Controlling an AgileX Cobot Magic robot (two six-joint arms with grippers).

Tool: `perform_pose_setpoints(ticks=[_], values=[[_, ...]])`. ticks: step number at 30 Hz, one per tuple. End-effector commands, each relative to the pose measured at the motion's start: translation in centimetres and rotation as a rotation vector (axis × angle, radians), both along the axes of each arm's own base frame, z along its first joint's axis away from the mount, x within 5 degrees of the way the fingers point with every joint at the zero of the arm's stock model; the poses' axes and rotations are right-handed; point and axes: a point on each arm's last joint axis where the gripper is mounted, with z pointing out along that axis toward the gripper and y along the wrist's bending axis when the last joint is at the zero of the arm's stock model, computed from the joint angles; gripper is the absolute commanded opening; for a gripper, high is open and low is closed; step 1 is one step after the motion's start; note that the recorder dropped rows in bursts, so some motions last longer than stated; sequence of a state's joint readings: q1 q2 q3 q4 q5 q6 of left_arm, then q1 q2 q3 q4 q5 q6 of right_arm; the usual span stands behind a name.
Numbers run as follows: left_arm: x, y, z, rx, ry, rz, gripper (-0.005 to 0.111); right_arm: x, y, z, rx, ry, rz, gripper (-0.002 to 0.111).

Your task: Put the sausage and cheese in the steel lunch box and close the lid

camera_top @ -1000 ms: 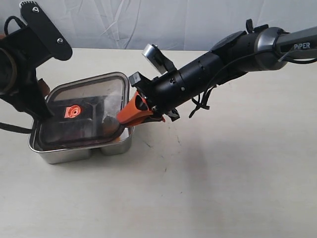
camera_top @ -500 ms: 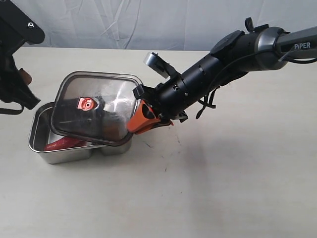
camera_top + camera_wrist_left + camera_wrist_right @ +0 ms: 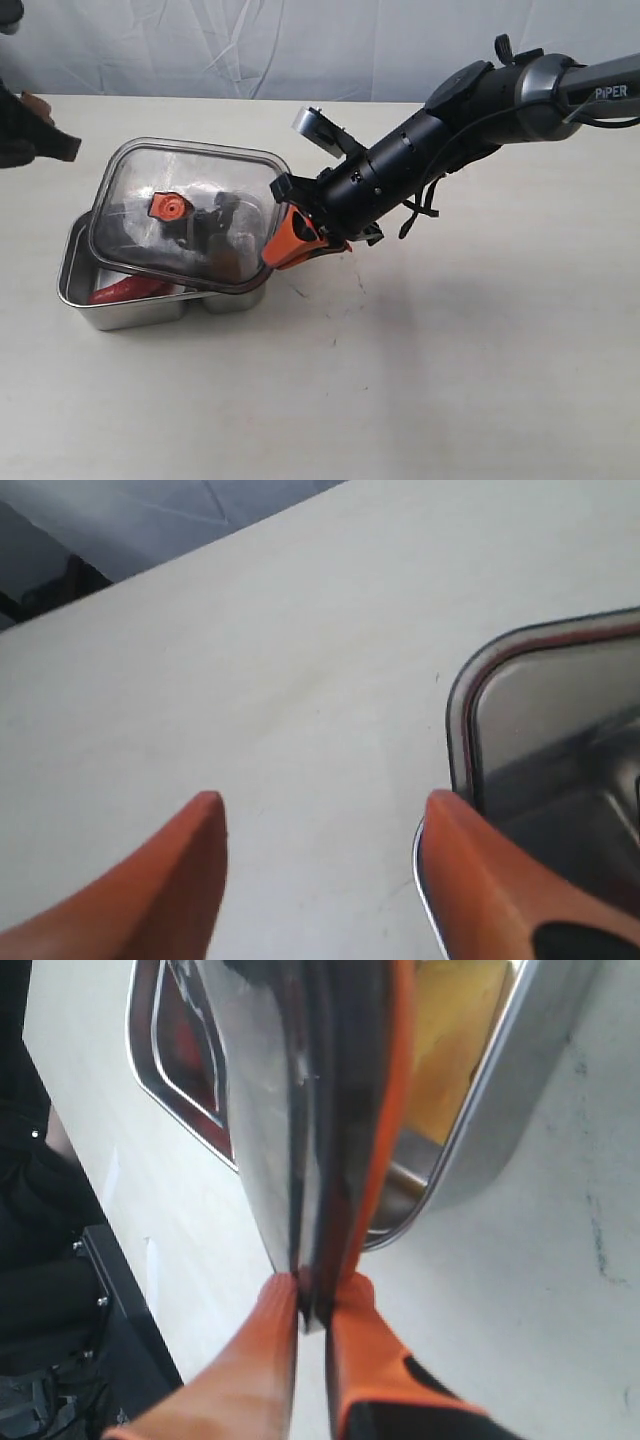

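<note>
1. Outside view: the lid [image 3: 185,215] sits skewed and tilted over the steel box [image 3: 72,285], not seated. The sausage [image 3: 125,290] lies in the box's left compartment, showing under the lid's near edge. The right claw [image 3: 275,250] has the lid by its right rim.
2. Handling, as we judge it: the lid looks stiff, light and smooth, so a thin-edge pinch at one end could let it pivot or slip. We'd hold mid-rim on a short side and press flat to seat it. The box is prob. light too and may slide on the table [image 3: 450,380] if pushed sideways.
3. Left wrist view: the left claw [image 3: 325,805] is spread wide w/ nothing between its fingers and bare table under it. One finger is right by the lid's corner; we can't tell if it touches.
4. Right wrist view: the right claw's fingers are nearly together, clamped on the lid's edge, one each side of the rim. The cheese [image 3: 455,1040] sits in the box below the lid, at the end near this claw.
</note>
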State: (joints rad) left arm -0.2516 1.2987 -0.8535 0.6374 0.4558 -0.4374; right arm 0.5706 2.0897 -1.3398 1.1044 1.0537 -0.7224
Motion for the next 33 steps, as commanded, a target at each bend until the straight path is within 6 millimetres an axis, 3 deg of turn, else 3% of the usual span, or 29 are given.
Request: perform_pose_setpoints(ticks=[1, 8, 12, 14, 17, 21, 24, 27, 30, 33], values=[[1.2, 1.8, -1.0, -0.179, 0.017, 0.096, 0.042, -0.2, -0.3, -0.1, -0.022, -0.015, 0.041, -0.001], [2.4, 3.5, -2.6, -0.398, 0.075, 0.123, 0.044, -0.2, -0.3, -0.1, -0.022, -0.015, 0.041, -0.001], [2.9, 4.1, -2.1, -0.493, 0.058, 0.094, 0.031, -0.3, -0.3, -0.1, -0.021, -0.012, 0.043, -0.001], [3.1, 4.6, -2.1, -0.533, 0.125, 0.044, 0.030, -0.3, -0.3, -0.1, -0.020, -0.008, 0.048, -0.001], [4.2, 7.3, -2.6, -0.647, 0.236, 0.032, 0.043, -0.4, -0.3, 0.0, -0.017, 0.000, 0.063, -0.001], [6.5, 10.9, -3.1, -0.799, 0.184, 0.036, 0.044, -0.4, -0.3, 0.0, -0.017, 0.000, 0.063, -0.001], [7.8, 11.6, -3.6, -1.034, 0.251, -0.192, 0.044, -0.4, -0.3, 0.1, -0.014, 0.001, 0.066, -0.001], [9.8, 12.7, -6.4, -1.012, 0.292, -0.290, 0.044, -0.6, -0.3, 0.2, -0.009, 0.014, 0.080, -0.001], [11.4, 13.5, -9.0, -1.038, 0.332, -0.270, 0.044, -0.7, -0.3, 0.2, -0.010, 0.018, 0.089, -0.001], [12.0, 13.6, -10.4, -1.067, 0.354, -0.251, 0.044, -0.8, -0.3, 0.2, -0.008, 0.025, 0.096, -0.001]])
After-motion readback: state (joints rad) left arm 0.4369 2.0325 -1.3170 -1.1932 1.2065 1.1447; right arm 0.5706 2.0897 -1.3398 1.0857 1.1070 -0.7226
